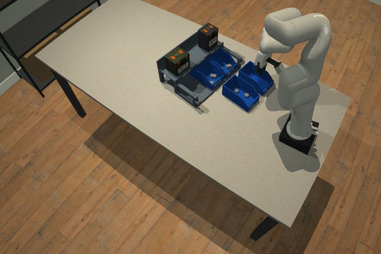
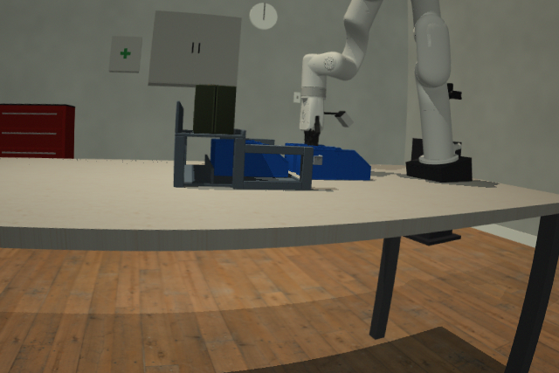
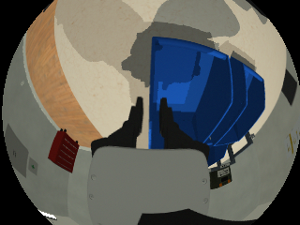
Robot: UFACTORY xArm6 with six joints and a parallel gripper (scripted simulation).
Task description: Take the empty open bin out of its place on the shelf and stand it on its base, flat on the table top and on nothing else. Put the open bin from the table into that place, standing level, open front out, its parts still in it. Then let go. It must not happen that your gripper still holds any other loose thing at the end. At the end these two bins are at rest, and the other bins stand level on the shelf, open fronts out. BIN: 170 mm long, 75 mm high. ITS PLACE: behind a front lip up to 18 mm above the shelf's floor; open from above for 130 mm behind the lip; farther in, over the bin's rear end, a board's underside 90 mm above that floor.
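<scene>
The empty blue bin [image 1: 266, 82] [image 3: 175, 63] stands on the table top, apparently flat, beside the blue bin with two round grey parts [image 1: 229, 91]. My gripper [image 1: 259, 69] [image 2: 311, 139] [image 3: 151, 104] is partly open at the empty bin. Its fingers point down on either side of one side wall, one inside the bin and one outside, with a gap visible between wall and fingers in the wrist view. The grey shelf [image 1: 204, 91] [image 2: 277, 149] has a vacant place at its near end in the top view. Fingertip depth is hard to judge.
Two other blue bins [image 1: 201, 71] [image 1: 221, 56] with grey parts stand on the shelf beside the vacant place, open fronts out. A green box [image 1: 177, 61] [image 2: 214, 109] and a black box [image 1: 207, 37] stand on its upper board. The two table bins are close together.
</scene>
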